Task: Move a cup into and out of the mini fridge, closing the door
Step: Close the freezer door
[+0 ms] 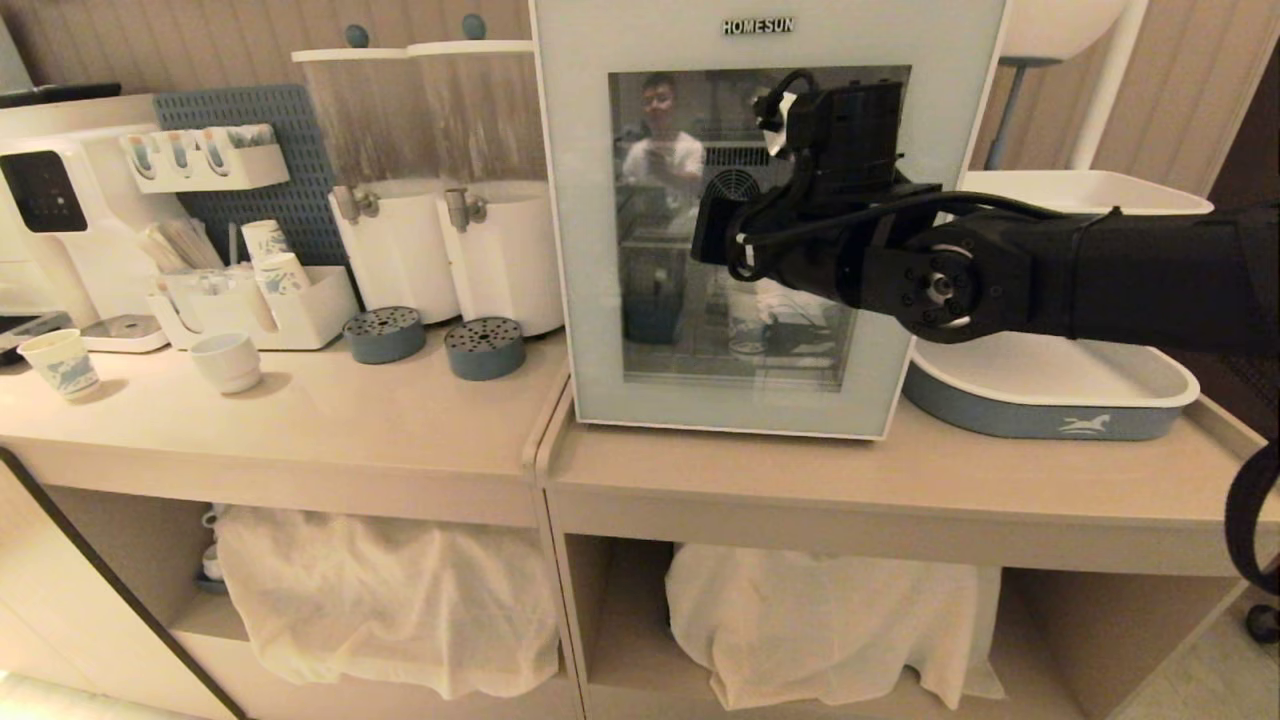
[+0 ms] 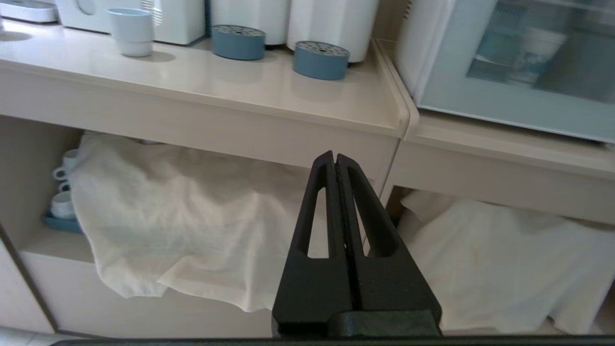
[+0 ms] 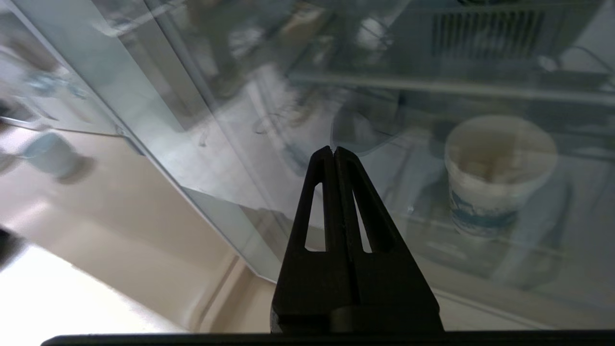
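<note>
Nearest you, the left gripper (image 2: 335, 161) hangs parked below the counter edge, out of the head view, its fingers pressed together on nothing, pointing at the white cloths (image 2: 192, 216) draped over the lower shelves. It has no part in the work at hand.

Above that, you have the pale counter (image 1: 400, 420). On its near left stand a short blue-print paper cup (image 1: 62, 362) and a plain white rounded cup (image 1: 227, 361); neither is the one you want. Two blue-grey drip discs (image 1: 484, 348) sit further back, under the drink dispensers (image 1: 440, 180).

To the right, your right arm reaches across in front of the mini fridge (image 1: 765, 215). The right gripper (image 3: 334, 154) is closed and empty, its tips held near the glass of the door (image 1: 590, 250), toward the pane's left part; you cannot tell from these views whether they touch it. The door lies flush with the fridge front, so you should read it as shut.

Behind the glass, the cup (image 3: 499, 173) stands upright on the fridge's floor, on the right as the wrist camera shows it, with the rear fan (image 1: 735, 187) beyond.

By this evidence the cup is in and the door is closed: either the first half is finished or the cup started inside. What is left for you is likely to open the door, open the claw, take the cup by its wall, set it on the counter, and close the door again. A white and blue tray (image 1: 1050, 395) lies right of the fridge.
</note>
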You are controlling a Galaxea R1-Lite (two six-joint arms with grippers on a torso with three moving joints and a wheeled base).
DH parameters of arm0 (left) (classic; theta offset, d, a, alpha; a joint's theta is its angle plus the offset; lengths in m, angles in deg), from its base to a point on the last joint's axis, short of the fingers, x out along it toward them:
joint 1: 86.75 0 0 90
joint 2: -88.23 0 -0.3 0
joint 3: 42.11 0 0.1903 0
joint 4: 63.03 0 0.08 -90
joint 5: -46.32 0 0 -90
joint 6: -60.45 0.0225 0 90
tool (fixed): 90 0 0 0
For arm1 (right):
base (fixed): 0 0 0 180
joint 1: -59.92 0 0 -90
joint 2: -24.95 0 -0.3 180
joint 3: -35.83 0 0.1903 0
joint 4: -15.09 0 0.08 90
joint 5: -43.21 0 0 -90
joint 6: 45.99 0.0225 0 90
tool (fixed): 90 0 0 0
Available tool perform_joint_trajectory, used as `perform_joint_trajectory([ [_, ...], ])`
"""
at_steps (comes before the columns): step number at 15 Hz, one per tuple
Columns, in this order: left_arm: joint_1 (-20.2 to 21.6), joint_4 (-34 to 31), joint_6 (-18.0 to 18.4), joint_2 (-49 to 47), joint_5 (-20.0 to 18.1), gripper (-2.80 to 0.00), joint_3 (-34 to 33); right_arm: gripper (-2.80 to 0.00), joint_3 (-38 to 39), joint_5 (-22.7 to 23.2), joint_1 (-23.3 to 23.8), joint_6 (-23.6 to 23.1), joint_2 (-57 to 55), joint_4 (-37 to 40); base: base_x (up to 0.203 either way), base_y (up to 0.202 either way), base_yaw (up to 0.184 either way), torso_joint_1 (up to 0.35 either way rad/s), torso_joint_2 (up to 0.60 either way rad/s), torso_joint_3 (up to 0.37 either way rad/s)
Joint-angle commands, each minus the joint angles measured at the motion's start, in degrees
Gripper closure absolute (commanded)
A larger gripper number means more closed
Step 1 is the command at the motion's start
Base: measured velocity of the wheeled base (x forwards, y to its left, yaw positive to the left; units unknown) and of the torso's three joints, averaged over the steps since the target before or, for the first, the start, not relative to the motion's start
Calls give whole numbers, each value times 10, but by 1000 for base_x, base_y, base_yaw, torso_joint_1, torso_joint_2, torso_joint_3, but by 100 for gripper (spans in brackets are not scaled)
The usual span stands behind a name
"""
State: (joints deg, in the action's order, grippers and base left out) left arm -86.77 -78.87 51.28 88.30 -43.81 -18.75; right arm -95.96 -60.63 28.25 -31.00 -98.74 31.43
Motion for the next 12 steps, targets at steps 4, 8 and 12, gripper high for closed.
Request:
perform_joint_trajectory([
  [4, -1, 0, -1, 2, 0, 0, -23, 0, 33, -11, 2, 1, 8, -1, 0, 0, 0, 0, 0, 0],
  [8, 0, 0, -1, 2, 0, 0, -23, 0, 147, -5, 11, 10, 109, -8, 0, 0, 0, 0, 0, 0],
  [12, -1, 0, -1, 1, 0, 0, -23, 0, 257, -5, 40, 37, 252, -15, 0, 0, 0, 0, 0, 0],
])
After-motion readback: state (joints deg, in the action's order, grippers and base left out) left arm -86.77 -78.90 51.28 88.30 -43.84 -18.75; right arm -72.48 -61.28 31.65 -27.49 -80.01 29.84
